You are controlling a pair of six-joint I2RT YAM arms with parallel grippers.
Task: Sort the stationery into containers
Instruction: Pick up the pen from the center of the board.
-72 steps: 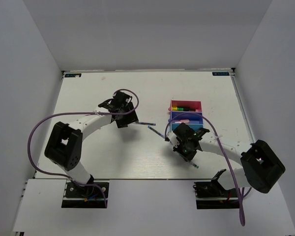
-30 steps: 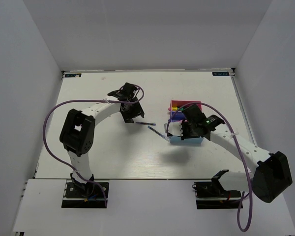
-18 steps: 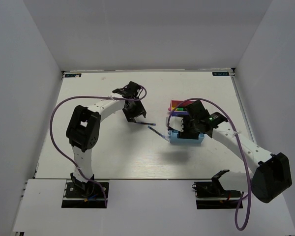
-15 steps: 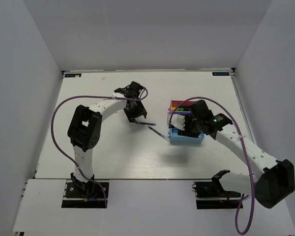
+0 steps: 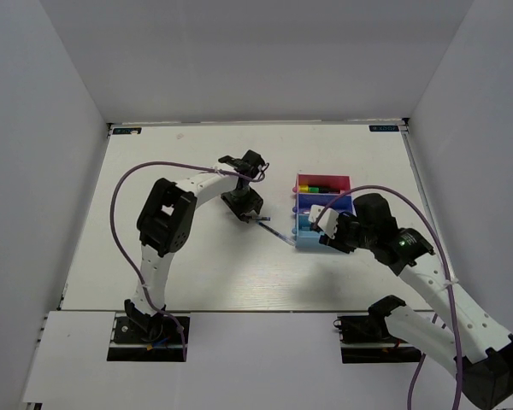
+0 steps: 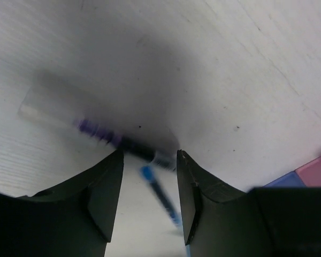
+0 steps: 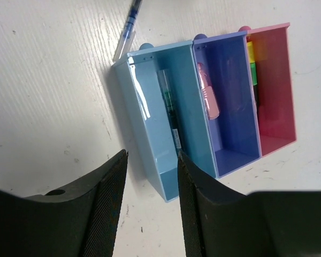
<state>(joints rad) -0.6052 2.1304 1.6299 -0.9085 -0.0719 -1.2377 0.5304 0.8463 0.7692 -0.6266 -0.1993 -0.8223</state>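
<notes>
Top external view gives first the wide white counter (image 5: 197, 273), with both arms bent in toward its middle. The left arm (image 5: 205, 181) reaches across to the loose pens. The right arm (image 5: 436, 278) comes to the near end of the containers (image 5: 323, 176), three trays joined in one row, I think so that each kind of stationery gets its own place.

On the right wrist view the sorting is easy to read. The pink tray (image 7: 275, 107) holds the yellow and green highlighters (image 7: 251, 61). The purple-blue tray (image 7: 235, 118) holds one pink highlighter (image 7: 208, 99). The light blue tray (image 7: 144, 118) holds a green pen (image 7: 171, 115), lying along its length because the tray is narrow. The right hand (image 7: 151, 154) hangs over this tray with its fingers apart and nothing between them.

Two pens are not yet sorted. The blue pen (image 7: 129, 24) lies on the counter with its clear end just beside the corner of the light blue tray. The purple pen (image 6: 91, 128) lies next to it. The left hand (image 6: 148, 155) is low over them, its fingers spread, and the dark end of the purple pen lies at the gap between the tips. It grips nothing. I judge the fingers are set so for closing on this pen, though the picture is blurred.
</notes>
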